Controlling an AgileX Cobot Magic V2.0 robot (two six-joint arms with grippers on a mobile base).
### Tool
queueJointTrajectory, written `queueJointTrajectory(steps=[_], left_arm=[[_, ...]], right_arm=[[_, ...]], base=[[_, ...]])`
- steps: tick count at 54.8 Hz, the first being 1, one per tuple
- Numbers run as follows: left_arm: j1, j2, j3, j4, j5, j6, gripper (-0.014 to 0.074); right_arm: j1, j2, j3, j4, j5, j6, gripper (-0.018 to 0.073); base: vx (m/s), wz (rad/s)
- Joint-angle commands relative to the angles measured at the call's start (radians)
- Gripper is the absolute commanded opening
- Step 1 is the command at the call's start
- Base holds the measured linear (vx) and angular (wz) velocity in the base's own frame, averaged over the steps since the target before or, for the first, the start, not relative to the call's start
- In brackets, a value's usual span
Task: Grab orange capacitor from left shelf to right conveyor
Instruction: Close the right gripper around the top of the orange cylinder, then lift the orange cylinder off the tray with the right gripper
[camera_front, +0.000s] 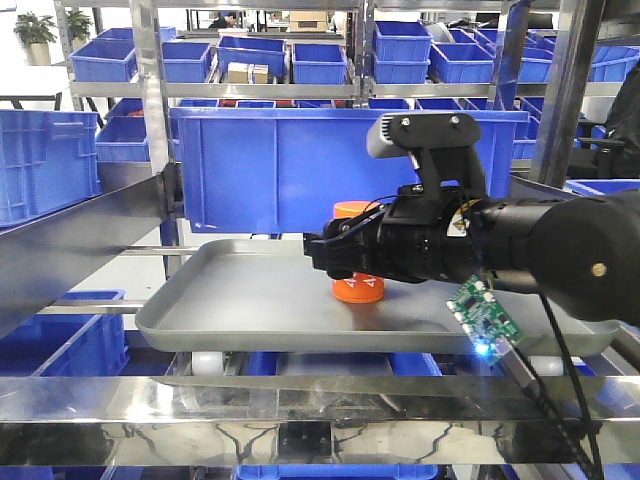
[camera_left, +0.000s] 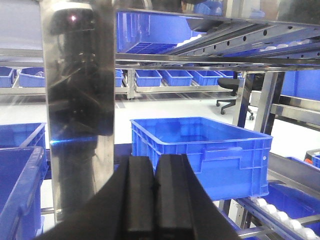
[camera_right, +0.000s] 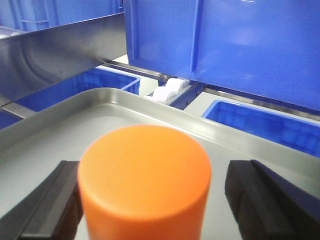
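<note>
The orange capacitor (camera_front: 356, 287) stands upright on the grey tray (camera_front: 230, 300) of the left shelf. In the right wrist view it (camera_right: 145, 175) fills the centre, between my two black fingers. My right gripper (camera_right: 150, 200) is open around it: the left finger (camera_right: 52, 205) sits close against its side, and the right finger (camera_right: 260, 197) stands clear with a gap. In the front view my right gripper (camera_front: 335, 255) reaches in from the right. My left gripper (camera_left: 155, 195) is shut and empty, facing a steel post. The conveyor is out of view.
A large blue bin (camera_front: 290, 165) stands just behind the tray with a gap between them. A steel shelf rail (camera_front: 70, 240) slopes at the left. A green circuit board (camera_front: 485, 315) hangs off my right arm. More blue bins (camera_left: 200, 150) fill the lower racks.
</note>
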Motion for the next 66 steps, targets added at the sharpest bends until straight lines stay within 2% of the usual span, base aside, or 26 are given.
queueJointTrajectory(steps=[1, 6, 12, 21, 36, 41, 55, 66], left_arm=[[-0.008, -0.004, -0.030, -0.005, -0.083, -0.006, -0.0006], [-0.008, -0.004, -0.030, -0.005, -0.083, -0.006, -0.0006], [-0.008, -0.004, -0.030, -0.005, -0.083, -0.006, -0.0006], [-0.008, -0.004, -0.030, -0.005, -0.083, -0.006, -0.0006], [-0.008, -0.004, -0.030, -0.005, -0.083, -0.006, -0.0006], [-0.008, -0.004, -0.030, -0.005, -0.083, -0.006, -0.0006], [-0.008, -0.004, -0.030, -0.005, -0.083, -0.006, -0.0006], [-0.008, -0.004, -0.030, -0.005, -0.083, -0.006, -0.0006]], right_arm=[[-0.005, -0.034, -0.037, 0.010, -0.095, 0.001, 0.0501], [-0.005, -0.036, -0.037, 0.015, -0.090, 0.001, 0.0295], [-0.005, -0.048, -0.037, 0.017, -0.085, 0.001, -0.0015], [-0.005, -0.121, -0.037, -0.002, -0.022, -0.003, -0.0010], [-0.005, -0.409, -0.003, -0.167, 0.232, -0.002, -0.0009], [-0.005, -0.534, 0.104, -0.187, 0.185, -0.002, -0.0008], [-0.005, -0.920, 0.559, -0.195, -0.075, 0.024, -0.0008], [-0.005, -1.122, 0.791, -0.195, -0.085, 0.032, -0.0008]], base=[[0.00, 0.00], [0.00, 0.00], [0.00, 0.00], [0.00, 0.00], [0.00, 0.00], [0.00, 0.00], [0.00, 0.00], [0.00, 0.00]])
